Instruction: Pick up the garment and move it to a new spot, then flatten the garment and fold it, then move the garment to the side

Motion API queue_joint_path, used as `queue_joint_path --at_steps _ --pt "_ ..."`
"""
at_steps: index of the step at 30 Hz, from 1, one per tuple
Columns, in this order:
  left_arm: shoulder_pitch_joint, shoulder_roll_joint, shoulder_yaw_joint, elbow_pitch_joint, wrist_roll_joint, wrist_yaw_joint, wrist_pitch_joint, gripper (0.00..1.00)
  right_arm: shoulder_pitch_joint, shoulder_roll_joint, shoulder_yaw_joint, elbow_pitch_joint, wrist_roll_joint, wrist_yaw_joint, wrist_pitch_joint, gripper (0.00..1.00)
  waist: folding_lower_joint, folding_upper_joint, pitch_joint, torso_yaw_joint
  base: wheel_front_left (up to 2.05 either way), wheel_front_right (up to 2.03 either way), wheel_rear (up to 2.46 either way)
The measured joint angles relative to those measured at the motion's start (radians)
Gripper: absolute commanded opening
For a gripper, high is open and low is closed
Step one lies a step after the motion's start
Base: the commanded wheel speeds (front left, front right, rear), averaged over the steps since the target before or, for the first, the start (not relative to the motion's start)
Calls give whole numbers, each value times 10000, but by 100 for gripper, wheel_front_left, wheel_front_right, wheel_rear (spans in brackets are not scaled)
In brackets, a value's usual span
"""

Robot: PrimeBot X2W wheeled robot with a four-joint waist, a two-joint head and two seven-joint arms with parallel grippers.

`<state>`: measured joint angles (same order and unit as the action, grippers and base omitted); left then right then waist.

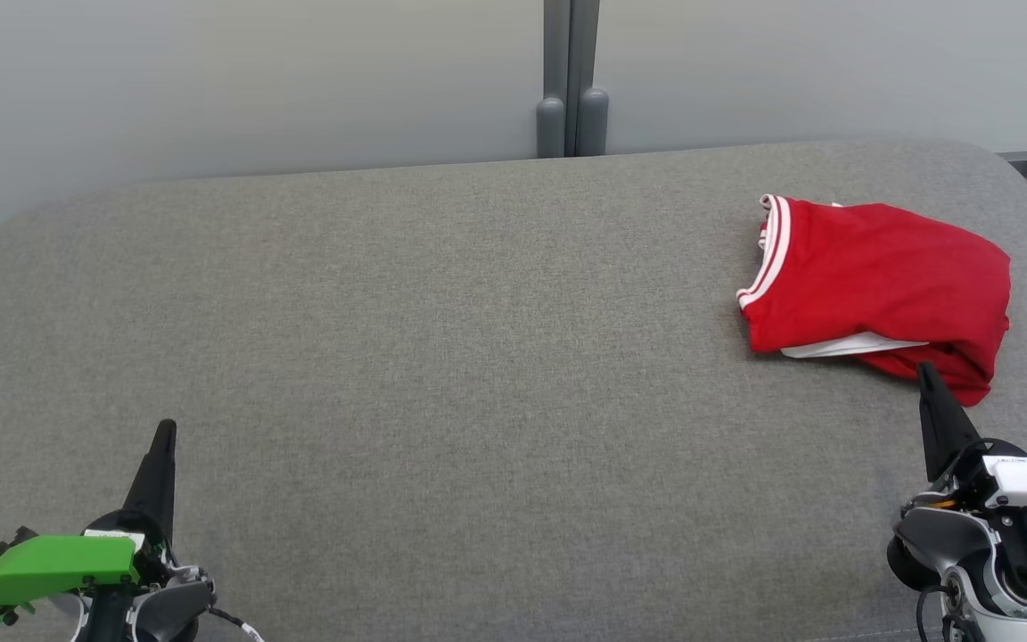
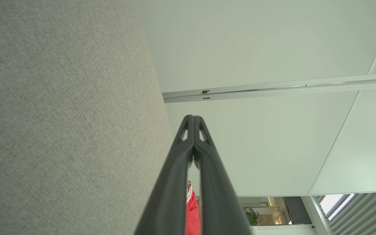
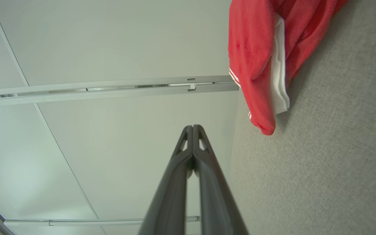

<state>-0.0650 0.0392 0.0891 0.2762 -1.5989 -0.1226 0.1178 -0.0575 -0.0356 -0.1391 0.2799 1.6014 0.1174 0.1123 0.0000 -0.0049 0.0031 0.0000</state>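
The garment (image 1: pixel 879 290) is red with white striped trim and a white inner layer, lying folded in a compact bundle at the right of the grey fabric surface (image 1: pixel 442 357). In the right wrist view the garment (image 3: pixel 256 55) hangs into the upper right. A sliver of the garment (image 2: pixel 193 209) shows between the fingers in the left wrist view. My right gripper (image 1: pixel 925 370) is shut and empty, its tip just at the garment's near edge. My left gripper (image 1: pixel 166 428) is shut and empty at the lower left, far from the garment.
The grey surface (image 3: pixel 321 169) has rounded corners and a wide bare stretch in the middle and left. Pale wall panels (image 1: pixel 237 80) stand behind it, with a grey post (image 1: pixel 571 89) at the back centre. The garment lies close to the surface's right edge.
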Motion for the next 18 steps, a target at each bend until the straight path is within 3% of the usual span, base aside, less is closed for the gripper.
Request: queue_joint_path --at_steps 18 --pt "0 0 0 0 0 0 0 0 0 0 0 -2 0 0 0 0 0 0 0 0 0 0 0"
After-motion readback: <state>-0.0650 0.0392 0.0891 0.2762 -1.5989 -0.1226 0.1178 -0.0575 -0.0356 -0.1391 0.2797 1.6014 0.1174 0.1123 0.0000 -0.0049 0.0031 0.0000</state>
